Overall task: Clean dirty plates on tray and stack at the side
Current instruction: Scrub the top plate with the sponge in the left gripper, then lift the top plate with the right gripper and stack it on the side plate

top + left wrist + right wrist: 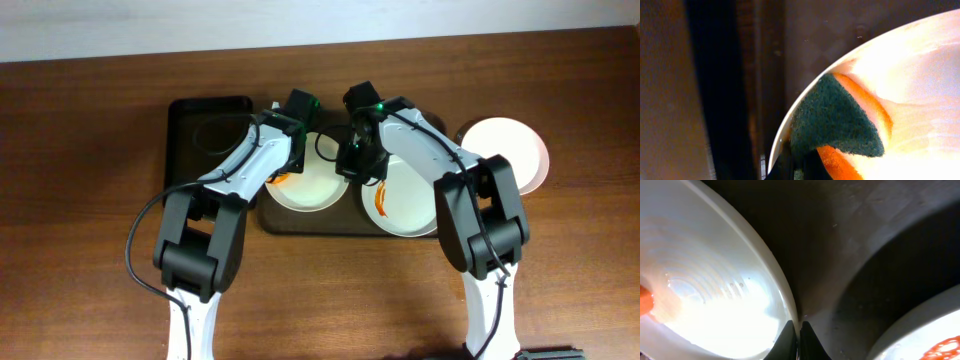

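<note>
My left jaws pinch the green sponge [835, 120], which is pressed on the left plate [920, 75] near its rim. My right jaws squeeze that plate's opposite rim, and it's a thin bite. The plate lies on the tray [340, 224]. I worry a hard scrub levers it out of the pinch and into the sauced plate [405, 205] just beside it. The clean plate [510, 150] sits apart on the surface [80, 200].

Dark brown wooden table [70, 300] with fine grain running side to side, filling the overhead view, a pale whitish strip [300, 18] (wall or floor, it could not be told) lay beyond the worktop's far edge, light was soft and even.
</note>
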`<move>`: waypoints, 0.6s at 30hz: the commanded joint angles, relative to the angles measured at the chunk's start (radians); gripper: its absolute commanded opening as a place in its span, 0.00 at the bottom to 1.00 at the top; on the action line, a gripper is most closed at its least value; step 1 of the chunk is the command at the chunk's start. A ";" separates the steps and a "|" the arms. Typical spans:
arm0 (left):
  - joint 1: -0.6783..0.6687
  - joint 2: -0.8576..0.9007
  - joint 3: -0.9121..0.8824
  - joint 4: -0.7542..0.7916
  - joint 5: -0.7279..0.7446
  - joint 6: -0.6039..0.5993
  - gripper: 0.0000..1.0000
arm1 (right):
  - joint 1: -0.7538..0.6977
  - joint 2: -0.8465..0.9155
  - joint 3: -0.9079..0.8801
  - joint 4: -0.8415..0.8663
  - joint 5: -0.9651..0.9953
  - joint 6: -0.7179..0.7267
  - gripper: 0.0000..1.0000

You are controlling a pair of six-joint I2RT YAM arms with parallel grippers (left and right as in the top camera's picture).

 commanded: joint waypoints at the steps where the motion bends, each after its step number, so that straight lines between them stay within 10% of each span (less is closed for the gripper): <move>1: 0.043 0.026 0.063 -0.077 -0.274 0.007 0.00 | -0.026 0.004 -0.010 -0.033 0.130 0.005 0.04; 8: 0.058 -0.159 0.155 -0.186 -0.222 -0.004 0.00 | -0.022 0.004 -0.010 -0.011 0.154 -0.109 0.04; 13: 0.238 -0.185 0.140 -0.235 0.233 0.001 0.00 | 0.013 -0.053 0.028 0.010 0.187 -0.295 0.04; 18: 0.327 -0.165 0.039 -0.185 0.265 0.026 0.00 | 0.093 -0.192 0.072 0.007 0.476 -0.296 0.04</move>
